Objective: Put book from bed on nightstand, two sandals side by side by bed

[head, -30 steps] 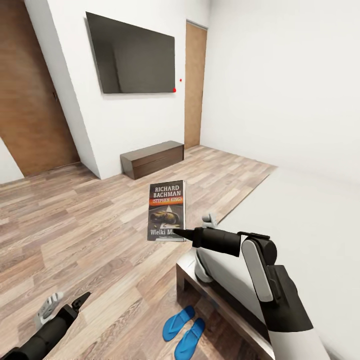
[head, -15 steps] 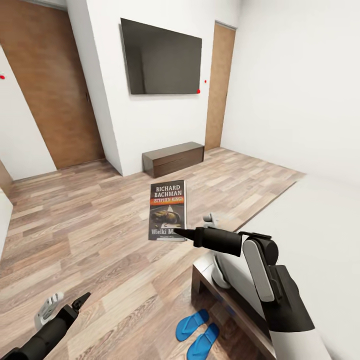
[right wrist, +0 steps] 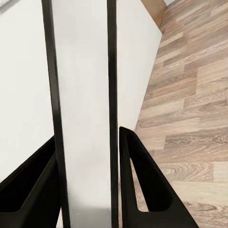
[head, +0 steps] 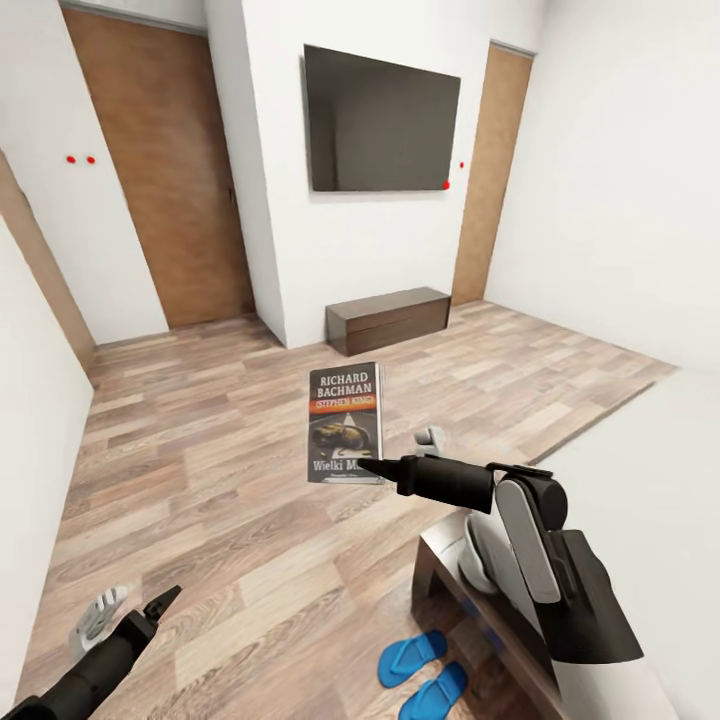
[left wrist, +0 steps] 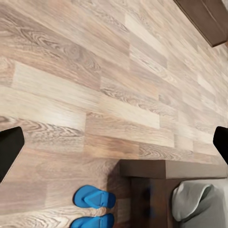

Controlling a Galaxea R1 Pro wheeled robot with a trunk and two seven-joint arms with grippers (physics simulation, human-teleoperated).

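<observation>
Right gripper (head: pixel 362 464) clamps the book (head: pixel 345 423), by "RICHARD BACHMAN", upright above the bed (head: pixel 640 470) corner; left gripper (head: pixel 130 606) hangs released.

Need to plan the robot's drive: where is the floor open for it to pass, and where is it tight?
Open wood floor runs from the left gripper to the low bench cabinet under the TV. It is tight at the bed corner, where the two sandals lie and the right gripper holds the book.
</observation>
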